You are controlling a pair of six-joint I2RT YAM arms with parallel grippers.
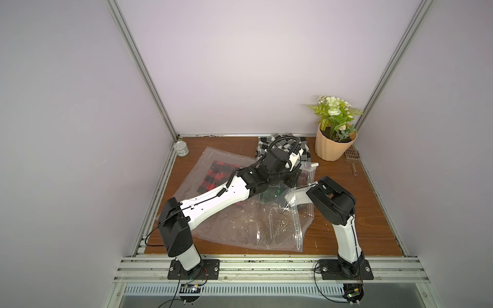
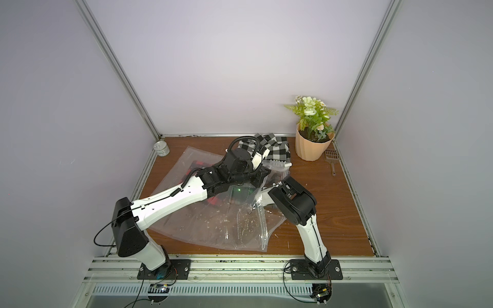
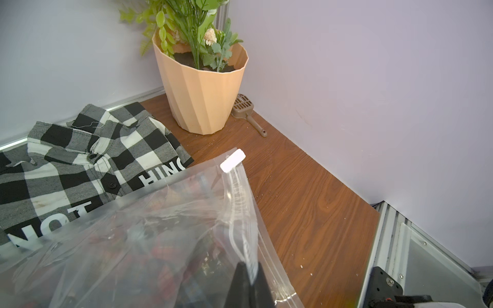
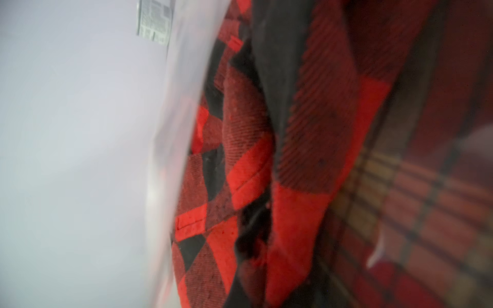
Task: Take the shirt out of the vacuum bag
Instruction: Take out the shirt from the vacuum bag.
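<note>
Clear plastic takes up most of my view: the vacuum bag (image 1: 240, 221) lies crumpled across the table (image 1: 360, 213), with its zip edge lifted off the wood. My left fingers (image 3: 241, 285) are pressed together on that zip strip, pinching it and holding it up. Farther along the strip from them sits the small white slider (image 3: 232, 160). The right arm (image 1: 330, 202) reaches into the bag's mouth just below the left fingers.

My right fingers are inside the bag, hidden under the left arm in both top views. They are almost closed, but I cannot tell whether any cloth is caught between them. Right in front of them, close and blurred, is the red-and-black shirt (image 4: 248, 173). It is inside the bag, and the plastic film runs beside it.

Beyond the left fingers, outside the bag, a grey checked shirt (image 3: 80, 160) lies flat with the bag's edge overlapping it. Past that stands a peach flower pot (image 3: 202, 93), with a brown scoop (image 3: 248, 112) just beside it. A tin can (image 1: 181, 149) sits well apart from both sets of fingers.
</note>
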